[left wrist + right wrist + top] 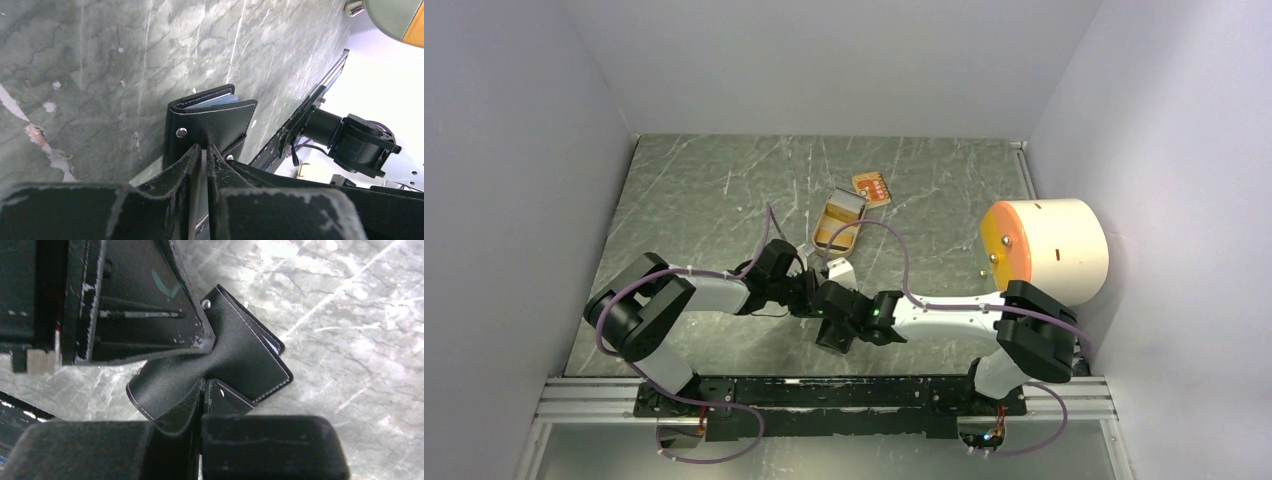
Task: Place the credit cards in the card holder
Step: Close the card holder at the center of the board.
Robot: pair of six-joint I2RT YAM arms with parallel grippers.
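Observation:
The black card holder [215, 120] lies on the marble table between my two grippers, its blue lining showing at the far edge. The left gripper [206, 147] is shut on its near flap beside the snap. The right gripper [204, 382] is shut on another flap of the card holder [245, 355]. In the top view both grippers meet at mid-table and partly hide the holder. The tan-orange card [871, 188] lies flat further back. A pale grey-white card [848, 204] rests at the far end of the tin.
A tan-gold oblong tin [834, 230] lies just behind the grippers. A large white cylinder with an orange face [1044, 250] stands at the right wall. Grey walls close in the table on three sides.

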